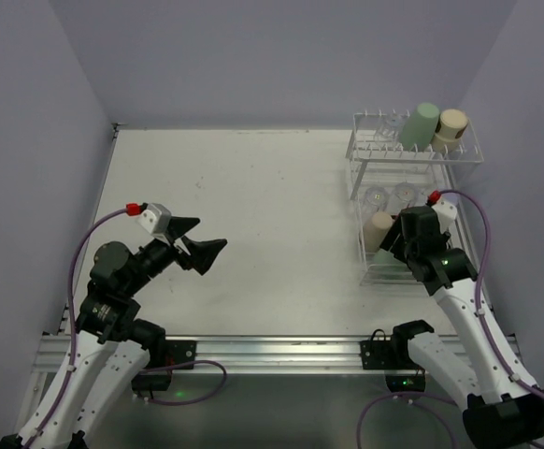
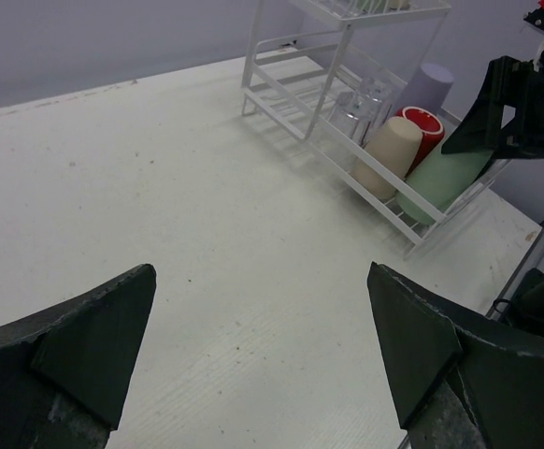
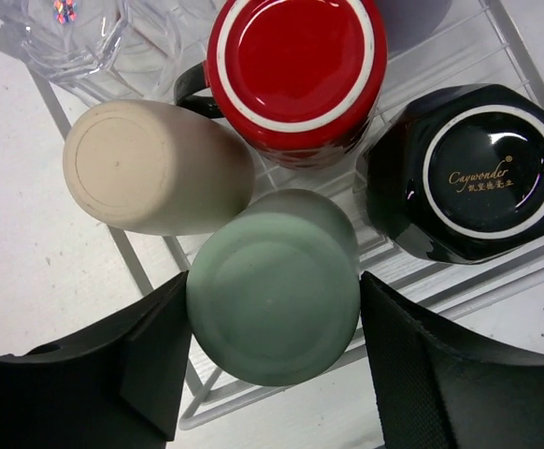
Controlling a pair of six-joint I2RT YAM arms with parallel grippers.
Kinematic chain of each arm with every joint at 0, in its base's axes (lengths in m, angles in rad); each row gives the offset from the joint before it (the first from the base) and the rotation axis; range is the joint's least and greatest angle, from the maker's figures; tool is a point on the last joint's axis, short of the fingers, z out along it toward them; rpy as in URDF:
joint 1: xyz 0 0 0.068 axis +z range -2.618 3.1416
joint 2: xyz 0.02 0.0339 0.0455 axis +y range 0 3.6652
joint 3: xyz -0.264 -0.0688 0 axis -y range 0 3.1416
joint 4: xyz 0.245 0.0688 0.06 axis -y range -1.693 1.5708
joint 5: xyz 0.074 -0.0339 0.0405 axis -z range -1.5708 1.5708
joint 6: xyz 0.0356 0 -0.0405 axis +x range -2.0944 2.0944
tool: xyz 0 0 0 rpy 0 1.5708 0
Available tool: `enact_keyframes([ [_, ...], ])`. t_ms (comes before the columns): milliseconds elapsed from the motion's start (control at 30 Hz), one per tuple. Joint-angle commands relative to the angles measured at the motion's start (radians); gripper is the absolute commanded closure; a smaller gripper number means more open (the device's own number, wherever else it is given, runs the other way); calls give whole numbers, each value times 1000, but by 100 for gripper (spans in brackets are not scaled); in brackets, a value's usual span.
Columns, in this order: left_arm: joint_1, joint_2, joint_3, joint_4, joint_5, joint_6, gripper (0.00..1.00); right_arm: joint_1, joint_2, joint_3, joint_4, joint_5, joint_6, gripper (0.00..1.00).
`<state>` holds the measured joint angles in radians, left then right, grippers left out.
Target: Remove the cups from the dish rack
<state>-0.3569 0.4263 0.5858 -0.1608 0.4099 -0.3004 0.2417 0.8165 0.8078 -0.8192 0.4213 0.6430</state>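
The dish rack (image 1: 417, 154) stands at the back right. Its upper tier holds a pale green tumbler (image 1: 422, 123) and a beige tumbler (image 1: 450, 128). In the lower tier lie a second pale green tumbler (image 3: 274, 285), a beige tumbler (image 3: 155, 166), a red mug (image 3: 295, 70), a black mug (image 3: 465, 173) and clear glasses (image 3: 66, 33). My right gripper (image 3: 274, 297) is closed on the lower green tumbler's base. My left gripper (image 1: 205, 238) is open and empty above the bare table, far left of the rack.
A lavender tumbler (image 2: 428, 86) shows behind the red mug (image 2: 420, 126) in the left wrist view. Purple walls close in the table at the back and on both sides. The metal rail (image 1: 272, 351) with both arm bases runs along the near edge.
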Motion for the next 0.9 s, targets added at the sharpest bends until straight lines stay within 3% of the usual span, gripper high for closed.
enact_keyframes([
  [0,-13,-12,42,-16,-25,-17,0,-2,-8,1,17,51,7,38],
  [133,-17,-11,36,-2,-37,-52,0,1,-49,56,-37,33,6,62],
  [300,-19,2,31,15,-7,-69,0,2,-140,120,-75,-16,-23,69],
  [533,-19,94,28,98,136,-166,0,2,-188,326,-179,-56,-66,69],
  [700,-19,169,6,294,285,-343,0,2,-230,456,-213,-261,-97,73],
  [833,-19,207,-56,502,349,-511,2,1,-258,394,-71,-542,-72,76],
  [867,-19,219,-64,539,374,-543,5,2,-261,361,39,-597,-36,76],
])
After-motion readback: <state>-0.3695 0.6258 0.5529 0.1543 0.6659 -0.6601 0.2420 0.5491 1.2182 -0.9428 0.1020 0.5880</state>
